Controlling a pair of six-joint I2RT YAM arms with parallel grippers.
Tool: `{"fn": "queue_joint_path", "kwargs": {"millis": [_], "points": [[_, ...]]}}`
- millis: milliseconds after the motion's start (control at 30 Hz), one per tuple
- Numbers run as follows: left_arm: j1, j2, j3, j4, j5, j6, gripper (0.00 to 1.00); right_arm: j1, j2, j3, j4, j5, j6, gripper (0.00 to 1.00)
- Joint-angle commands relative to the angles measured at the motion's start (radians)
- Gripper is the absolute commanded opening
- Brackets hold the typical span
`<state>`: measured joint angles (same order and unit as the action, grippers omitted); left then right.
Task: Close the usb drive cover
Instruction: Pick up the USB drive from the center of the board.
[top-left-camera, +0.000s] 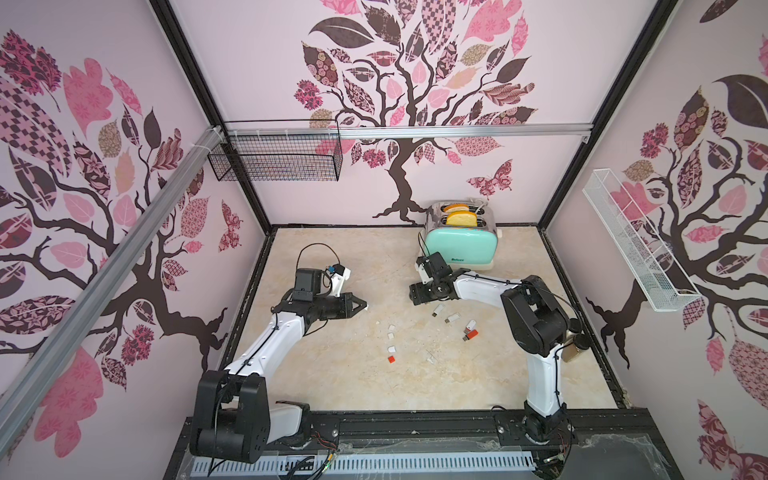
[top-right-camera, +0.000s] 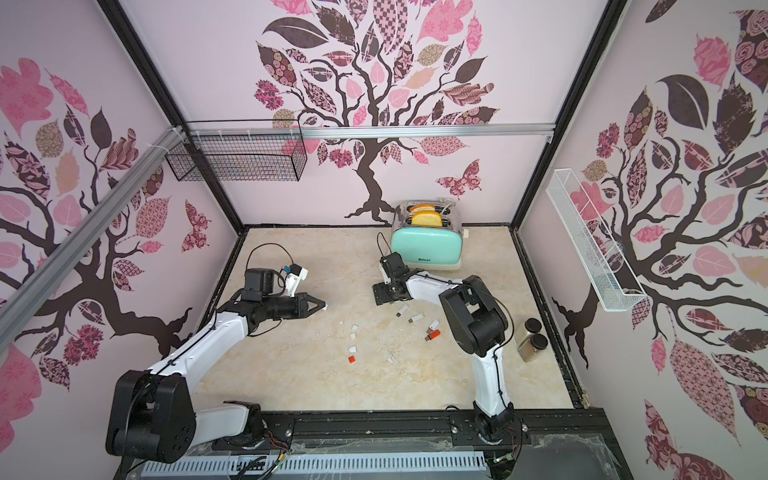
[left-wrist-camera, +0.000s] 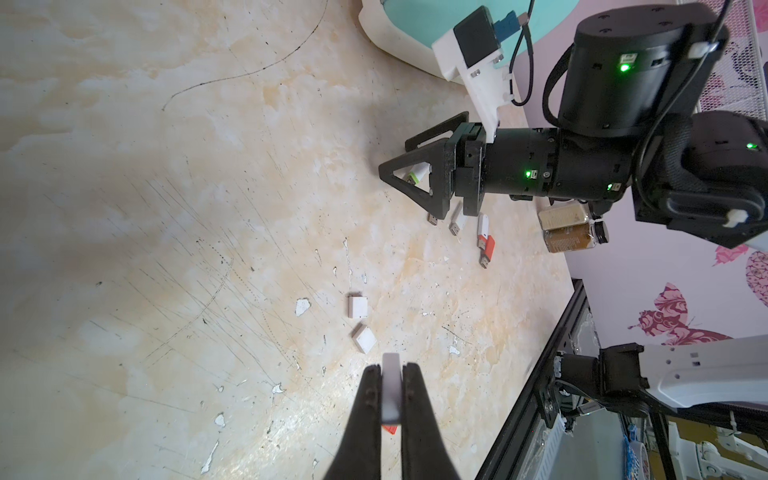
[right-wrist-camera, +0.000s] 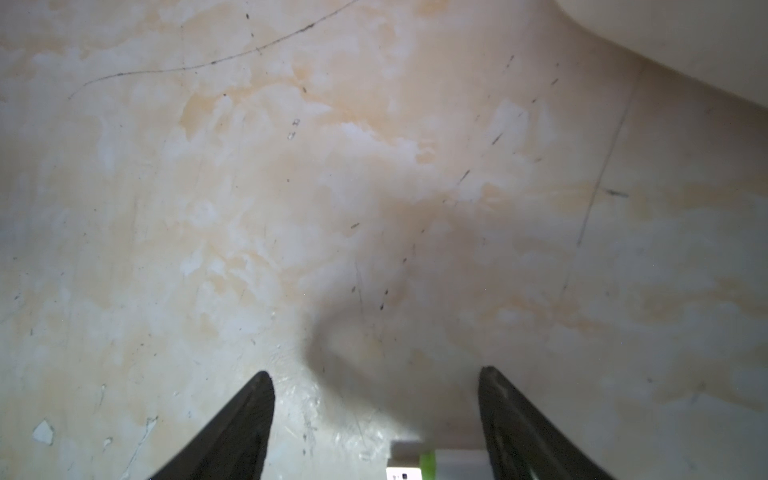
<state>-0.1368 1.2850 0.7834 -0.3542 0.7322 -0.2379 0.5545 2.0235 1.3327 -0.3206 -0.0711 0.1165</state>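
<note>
My left gripper (top-left-camera: 365, 306) (left-wrist-camera: 391, 376) is shut on a small white usb drive cover (left-wrist-camera: 391, 386), which it holds above the table. My right gripper (top-left-camera: 415, 296) (right-wrist-camera: 374, 372) is open, low over the table near the toaster. A white usb drive with a green band (right-wrist-camera: 419, 461) (left-wrist-camera: 417, 173) sits deep between its fingers, much narrower than the gap. Several more uncovered drives, white ones (top-left-camera: 438, 309) and a red one (top-left-camera: 471, 335), lie to the right of the middle. Loose white covers (top-left-camera: 391, 331) and a red cover (top-left-camera: 391, 359) lie in a row at the middle.
A mint toaster (top-left-camera: 461, 245) with toast stands at the back, just behind the right gripper. Two spice jars (top-right-camera: 530, 340) stand by the right wall behind the right arm. A black wire basket (top-left-camera: 276, 160) and a white one (top-left-camera: 636, 245) hang on the walls.
</note>
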Motion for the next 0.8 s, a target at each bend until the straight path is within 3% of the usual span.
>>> {"fn": "queue_joint_path", "kwargs": {"millis": [0,400,767], "points": [[0.005,-0.021,-0.010,-0.003,-0.011,0.021,0.00,-0.005,-0.022,-0.012,-0.048,-0.002,0.010,0.79],[0.005,-0.023,-0.005,-0.009,-0.015,0.028,0.00,-0.004,-0.063,-0.070,-0.091,-0.030,0.025,0.73],[0.007,-0.019,0.007,-0.028,-0.029,0.039,0.00,0.021,-0.047,0.011,-0.219,0.015,-0.005,0.63]]}}
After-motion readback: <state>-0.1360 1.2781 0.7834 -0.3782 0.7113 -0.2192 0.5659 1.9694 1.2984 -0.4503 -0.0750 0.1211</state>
